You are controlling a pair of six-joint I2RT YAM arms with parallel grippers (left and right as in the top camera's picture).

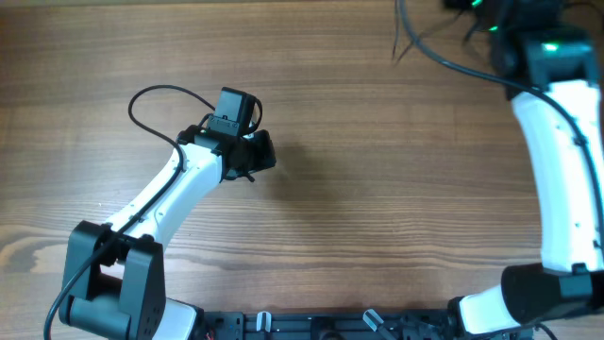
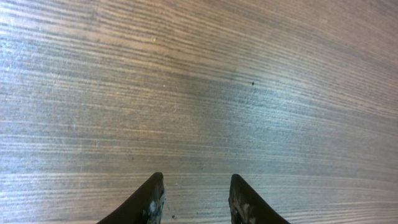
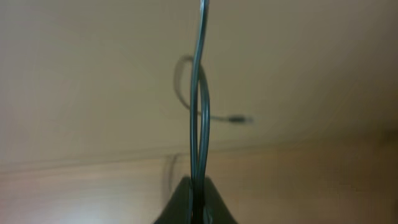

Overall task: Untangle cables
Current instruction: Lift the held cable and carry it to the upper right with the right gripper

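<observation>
Here we see the wooden table [image 1: 377,189], and over its grain our left gripper [image 2: 195,182] has its jaws apart, holding nothing. Our right gripper [image 3: 198,194], at the table's far right, is clamped on the cables [image 3: 194,124], whose thin black strands rise from its tips.

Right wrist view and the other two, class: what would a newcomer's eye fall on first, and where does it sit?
First, the thin black cable running doubled up the middle of the right wrist view, pinched in the shut right hand. Next, the left hand, open and holding nothing above the bare wooden table.
</observation>
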